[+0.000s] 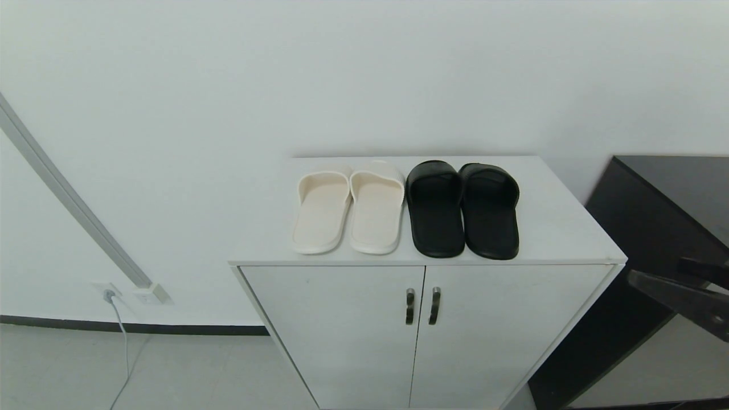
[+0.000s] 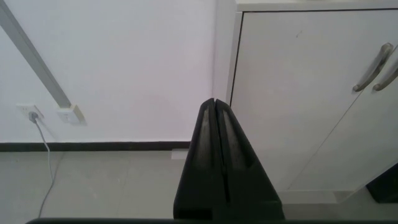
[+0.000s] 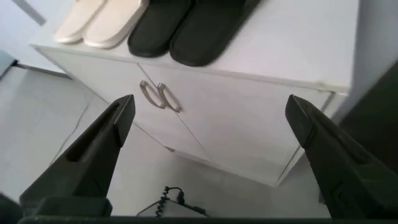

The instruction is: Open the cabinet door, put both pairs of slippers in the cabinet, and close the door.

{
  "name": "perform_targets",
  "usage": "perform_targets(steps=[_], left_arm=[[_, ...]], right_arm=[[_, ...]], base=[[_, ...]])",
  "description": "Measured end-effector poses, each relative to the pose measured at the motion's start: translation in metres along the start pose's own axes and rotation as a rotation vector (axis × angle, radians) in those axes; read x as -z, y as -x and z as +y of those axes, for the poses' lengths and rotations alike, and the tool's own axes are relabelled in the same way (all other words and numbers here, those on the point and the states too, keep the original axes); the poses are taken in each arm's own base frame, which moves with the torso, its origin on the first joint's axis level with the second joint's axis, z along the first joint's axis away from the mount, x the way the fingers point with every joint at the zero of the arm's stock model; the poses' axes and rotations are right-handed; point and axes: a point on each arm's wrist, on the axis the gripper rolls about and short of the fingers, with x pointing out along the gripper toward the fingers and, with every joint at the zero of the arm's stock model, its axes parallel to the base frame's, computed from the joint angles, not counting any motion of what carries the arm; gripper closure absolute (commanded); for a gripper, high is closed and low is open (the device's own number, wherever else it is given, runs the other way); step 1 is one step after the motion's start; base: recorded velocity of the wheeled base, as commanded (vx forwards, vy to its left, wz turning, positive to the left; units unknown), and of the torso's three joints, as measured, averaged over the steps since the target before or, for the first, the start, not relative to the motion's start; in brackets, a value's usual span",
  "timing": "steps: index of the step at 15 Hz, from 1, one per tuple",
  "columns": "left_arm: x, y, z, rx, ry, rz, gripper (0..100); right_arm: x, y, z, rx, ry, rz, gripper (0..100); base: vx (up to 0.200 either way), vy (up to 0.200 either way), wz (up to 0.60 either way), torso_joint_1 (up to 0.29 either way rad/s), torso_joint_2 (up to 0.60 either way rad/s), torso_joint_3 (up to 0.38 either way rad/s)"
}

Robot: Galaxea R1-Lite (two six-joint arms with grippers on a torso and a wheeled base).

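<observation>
A white cabinet stands against the wall with both doors shut, its two dark handles side by side at the middle. On its top lie a pair of cream slippers and, to their right, a pair of black slippers, toes to the wall. My right gripper hangs open off the cabinet's right front corner. From its wrist, the right gripper frames the handles below the black slippers. My left gripper is shut on nothing, low and left of the left door.
A black desk stands close to the cabinet's right side. On the wall to the left are a slanted cable duct and a socket with a cable running to the floor. Open grey floor lies before the cabinet.
</observation>
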Motion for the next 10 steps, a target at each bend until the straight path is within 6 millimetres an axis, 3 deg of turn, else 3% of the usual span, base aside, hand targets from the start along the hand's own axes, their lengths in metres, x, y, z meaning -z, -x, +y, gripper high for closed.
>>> perform_targets(steps=[4, 10], left_arm=[[0.0, 0.0, 0.0, 0.0, 0.001, 0.0, 100], [0.0, 0.0, 0.0, 0.0, 0.001, 0.001, 100]], right_arm=[[-0.016, -0.06, 0.036, 0.024, -0.019, -0.014, 0], [-0.029, -0.146, 0.078, 0.197, -0.011, -0.097, 0]], base=[[0.0, 0.0, 0.0, 0.0, 0.0, 0.0], [0.0, 0.0, 0.0, 0.0, 0.0, 0.0]])
